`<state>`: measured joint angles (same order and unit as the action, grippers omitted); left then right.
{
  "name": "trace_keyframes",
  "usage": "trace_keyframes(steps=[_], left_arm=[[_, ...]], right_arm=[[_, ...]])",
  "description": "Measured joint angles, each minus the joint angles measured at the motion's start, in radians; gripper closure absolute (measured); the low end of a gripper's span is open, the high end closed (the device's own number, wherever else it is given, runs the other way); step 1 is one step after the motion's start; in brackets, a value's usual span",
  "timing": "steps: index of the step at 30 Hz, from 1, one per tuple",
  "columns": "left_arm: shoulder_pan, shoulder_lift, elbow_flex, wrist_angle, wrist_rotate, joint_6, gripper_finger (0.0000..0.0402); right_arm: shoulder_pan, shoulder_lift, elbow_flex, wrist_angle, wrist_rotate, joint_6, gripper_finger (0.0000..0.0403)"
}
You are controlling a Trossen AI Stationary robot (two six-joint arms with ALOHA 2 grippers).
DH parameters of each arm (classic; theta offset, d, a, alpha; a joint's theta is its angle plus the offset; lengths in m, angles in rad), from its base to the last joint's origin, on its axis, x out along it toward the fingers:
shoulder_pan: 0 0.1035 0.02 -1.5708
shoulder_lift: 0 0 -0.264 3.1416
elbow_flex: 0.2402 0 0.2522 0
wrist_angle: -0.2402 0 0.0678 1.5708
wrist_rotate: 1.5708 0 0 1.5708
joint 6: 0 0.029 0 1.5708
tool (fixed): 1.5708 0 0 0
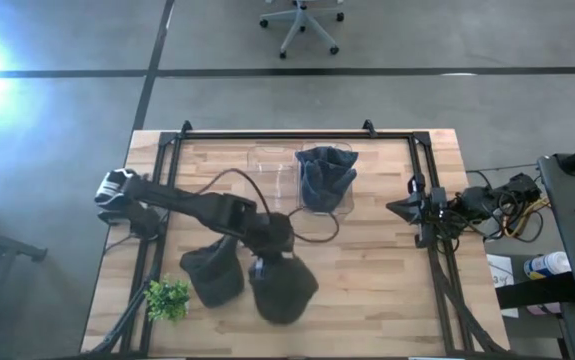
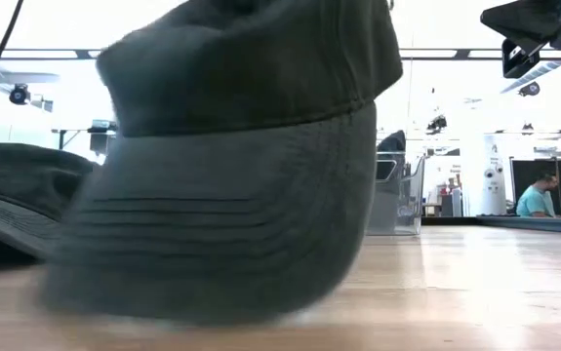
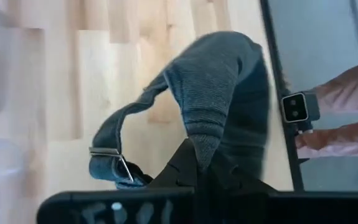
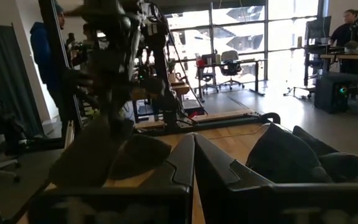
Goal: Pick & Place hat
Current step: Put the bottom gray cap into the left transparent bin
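At about eight o'clock on the wooden counter (image 1: 367, 260) sits a small green plant (image 1: 167, 298). Just to its right, near seven o'clock, a dark hat (image 1: 214, 272) lies flat on the wood. Beside that, close to six o'clock, the left gripper (image 1: 270, 262) holds a second dark hat (image 1: 285, 288), whose brim fills the low view and brushes the counter (the crown is lifted above it). The left wrist view shows the fingers (image 3: 185, 163) pinching the fabric at the back of this hat, next to the strap with its metal buckle (image 3: 108, 152).

Toward twelve o'clock a clear plastic bin (image 1: 348, 205) stands on the counter, with another dark hat (image 1: 325, 176) bunched inside it.

At three o'clock the right gripper (image 1: 403, 209) rests by the counter's edge, well apart from the hats; its fingers (image 4: 182, 163) are pressed together with nothing between them.
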<state>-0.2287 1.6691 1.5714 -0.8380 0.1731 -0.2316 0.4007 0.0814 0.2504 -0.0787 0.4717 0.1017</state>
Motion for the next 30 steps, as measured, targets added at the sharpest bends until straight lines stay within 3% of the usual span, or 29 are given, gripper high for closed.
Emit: trace_keyframes(steps=[8, 21, 24, 30], left_arm=[[-0.002, -0.003, 0.195, -0.164, -0.022, 0.034, 0.0401], [0.003, -0.003, 0.465, -0.37, -0.141, 0.14, 0.0401], [0.003, -0.003, 0.562, -0.429, -0.255, 0.184, 0.0401], [0.007, -0.006, 0.665, -0.543, -0.658, 0.296, 0.0401]], right_arm=[[0.0, 0.0, 0.0, 0.0, 0.0, -0.002, 0.0394], [0.0, 0.0, 0.0, 0.0, 0.0, -0.001, 0.0394], [0.0, 0.0, 0.0, 0.0, 0.0, -0.004, 0.0394], [0.0, 0.0, 0.0, 0.0, 0.0, -0.005, 0.0394]])
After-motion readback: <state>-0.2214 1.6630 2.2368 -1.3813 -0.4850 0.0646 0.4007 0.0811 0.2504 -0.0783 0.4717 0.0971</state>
